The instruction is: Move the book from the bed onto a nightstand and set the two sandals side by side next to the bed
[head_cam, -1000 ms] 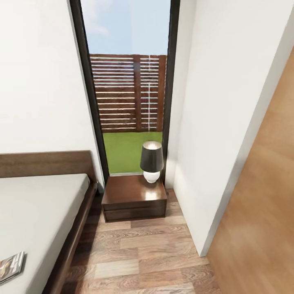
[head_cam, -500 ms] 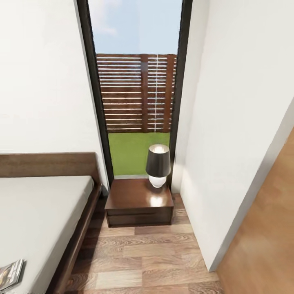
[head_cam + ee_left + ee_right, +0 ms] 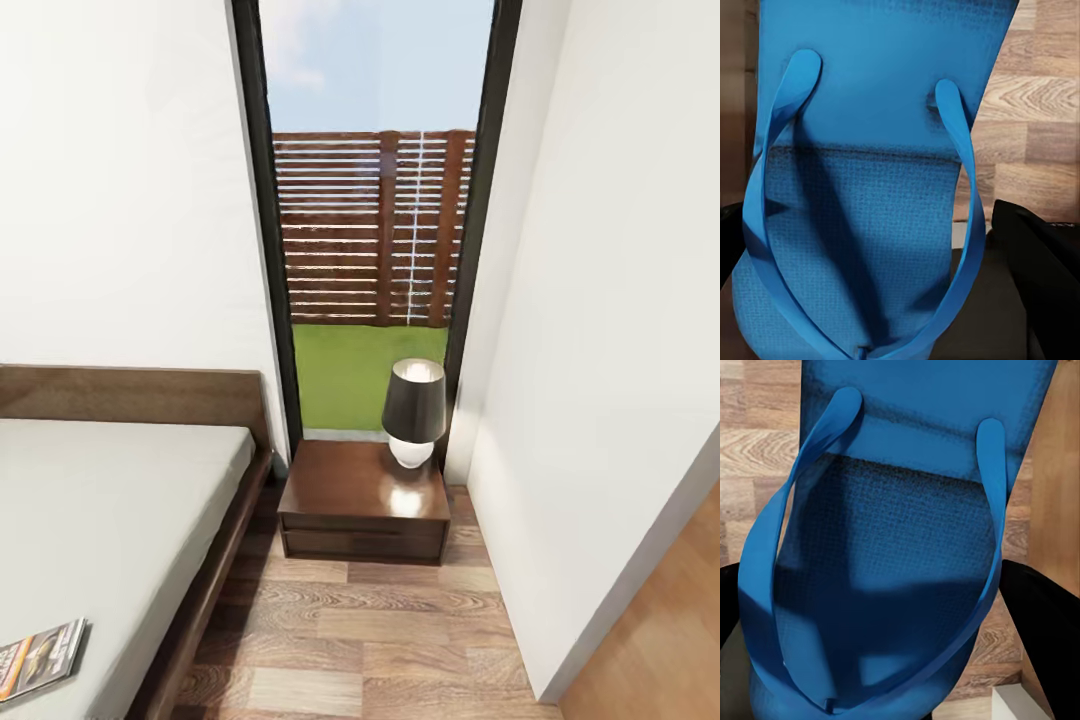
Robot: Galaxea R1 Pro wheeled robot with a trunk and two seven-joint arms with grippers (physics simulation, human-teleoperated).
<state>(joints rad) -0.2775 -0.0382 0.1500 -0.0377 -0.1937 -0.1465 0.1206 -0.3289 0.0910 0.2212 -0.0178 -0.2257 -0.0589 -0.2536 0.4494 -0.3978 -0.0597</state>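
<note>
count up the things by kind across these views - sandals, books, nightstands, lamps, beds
sandals: 2 (the left one, the right one)
books: 1, the book on the bed
nightstands: 1, the nightstand by the window
lamps: 1, the lamp on the nightstand
beds: 1, the bed
total: 6

Dark-shaded lamp [image 3: 414,410] with white base; green lawn [image 3: 365,370] beyond the glass
</note>
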